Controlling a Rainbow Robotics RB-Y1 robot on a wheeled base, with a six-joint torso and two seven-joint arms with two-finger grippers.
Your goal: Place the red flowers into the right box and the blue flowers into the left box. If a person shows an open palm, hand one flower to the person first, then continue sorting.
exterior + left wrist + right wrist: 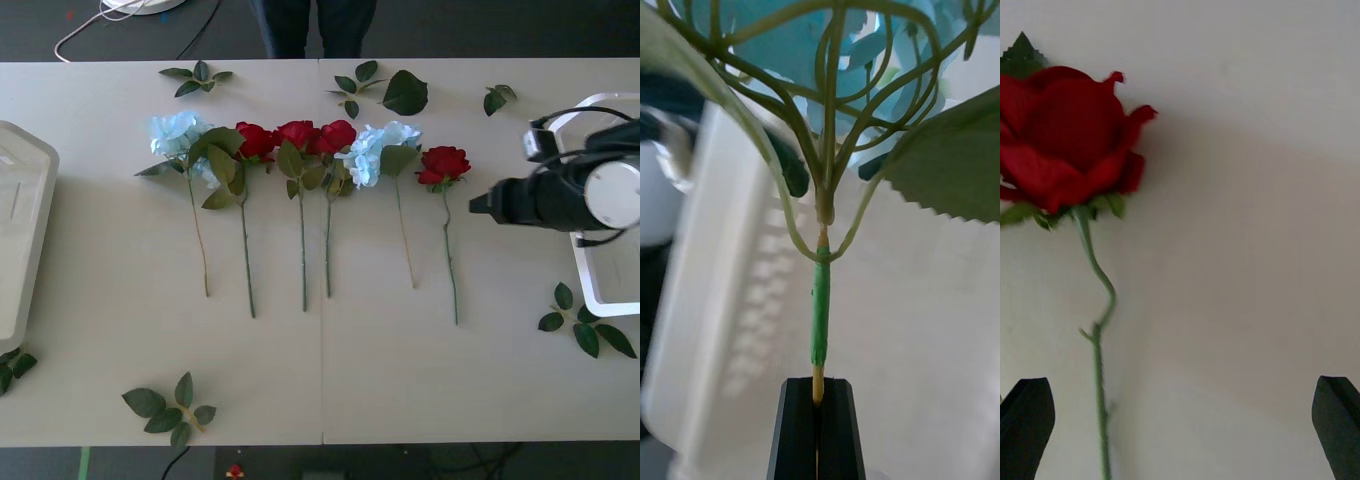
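Note:
Four red flowers lie in a row on the table, blooms far, the rightmost (445, 163) apart from the rest. Two blue flowers (178, 135) (380, 150) lie among them. My right gripper (478, 207) hovers just right of that rightmost rose. In the right wrist view its fingers stand open (1180, 424), with the red bloom (1071, 139) ahead and the stem (1097, 360) near one finger. My left gripper (818, 409) is shut on a blue flower's stem (820, 300), held over the white left box (737, 300). The right box (600, 295) is partly hidden under my right arm. The open palm is out of view.
Loose green leaf sprigs lie scattered: near the front edge (170, 408), beside the right box (585, 325), and along the far edge (400, 92). The left box's rim (25, 220) is at the table's left edge. Dark trousers (310, 25) of a person stand behind the table.

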